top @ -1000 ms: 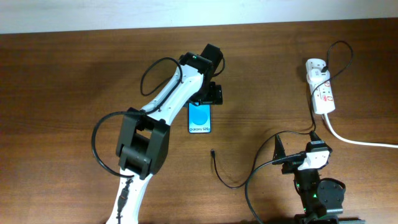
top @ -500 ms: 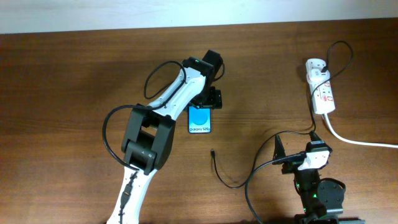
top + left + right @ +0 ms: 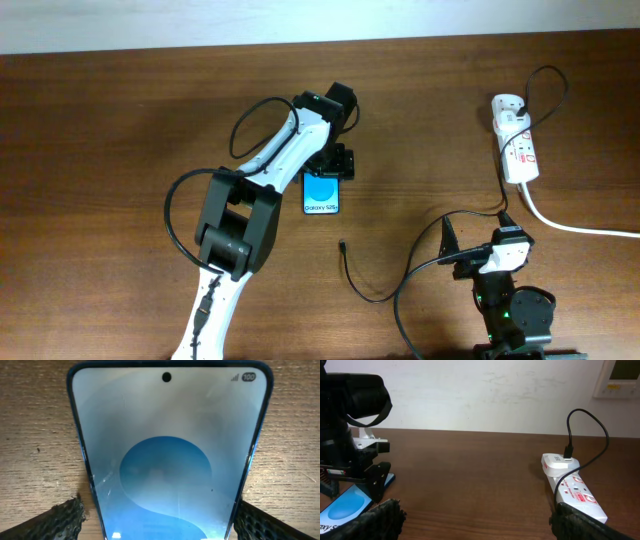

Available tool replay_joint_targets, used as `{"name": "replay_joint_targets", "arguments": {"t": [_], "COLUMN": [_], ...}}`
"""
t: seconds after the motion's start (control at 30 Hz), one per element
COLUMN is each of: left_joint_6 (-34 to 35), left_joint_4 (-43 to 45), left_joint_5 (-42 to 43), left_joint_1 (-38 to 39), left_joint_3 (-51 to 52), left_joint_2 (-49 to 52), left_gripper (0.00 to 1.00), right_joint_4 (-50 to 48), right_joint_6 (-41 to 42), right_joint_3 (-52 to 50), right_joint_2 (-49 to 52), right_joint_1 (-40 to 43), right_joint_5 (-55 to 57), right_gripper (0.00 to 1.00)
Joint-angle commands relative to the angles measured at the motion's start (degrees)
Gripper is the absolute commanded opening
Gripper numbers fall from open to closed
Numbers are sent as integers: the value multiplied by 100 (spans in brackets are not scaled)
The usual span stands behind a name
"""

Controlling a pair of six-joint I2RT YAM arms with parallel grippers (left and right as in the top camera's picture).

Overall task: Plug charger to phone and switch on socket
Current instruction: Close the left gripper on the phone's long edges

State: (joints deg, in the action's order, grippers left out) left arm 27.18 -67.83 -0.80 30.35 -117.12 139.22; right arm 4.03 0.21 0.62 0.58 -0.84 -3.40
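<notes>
The phone [image 3: 323,192] lies flat on the table with its light-blue screen up, and it fills the left wrist view [image 3: 165,450]. My left gripper [image 3: 336,160] is open at the phone's far end, one finger on each side of it [image 3: 159,520], with a strip of wood showing beside the left finger. The charger [image 3: 352,280] is a thin black cable; its plug tip [image 3: 341,242] lies free on the table below the phone. The white socket [image 3: 515,140] lies at the far right, also in the right wrist view [image 3: 576,494]. My right gripper [image 3: 480,245] is open and empty [image 3: 477,520].
The socket's thick white cord [image 3: 580,228] runs off the right edge. The charger's adapter [image 3: 561,462] sits plugged in at the socket's far end. A white wall [image 3: 480,390] stands behind the table. The left arm [image 3: 270,160] reaches across the table's middle.
My left arm has shifted and its gripper has moved slightly toward the phone, down over its far end. The right arm, charger and socket have not moved.
</notes>
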Motion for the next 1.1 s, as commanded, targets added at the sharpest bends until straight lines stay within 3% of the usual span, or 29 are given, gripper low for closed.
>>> {"name": "replay_joint_targets", "arguments": {"t": [0.0, 0.23, 0.7, 1.07], "left_joint_6": [-116, -393, -258, -63], "left_joint_4": [35, 205, 90, -17], "left_joint_5": [151, 592, 286, 33], "left_joint_1": [-35, -42, -31, 39], "left_joint_3": [9, 9, 9, 7], "left_joint_2": [157, 372, 372, 372], "left_gripper": [99, 99, 95, 99], "right_joint_4": [31, 31, 31, 31], "right_joint_6": [9, 9, 9, 9], "right_joint_3": [-31, -31, -31, -31], "right_joint_2": [-37, -37, -37, -37], "right_joint_1": [-37, -37, -37, -37], "right_joint_5": [46, 46, 46, 46], "right_gripper": [98, 98, 98, 98]}}
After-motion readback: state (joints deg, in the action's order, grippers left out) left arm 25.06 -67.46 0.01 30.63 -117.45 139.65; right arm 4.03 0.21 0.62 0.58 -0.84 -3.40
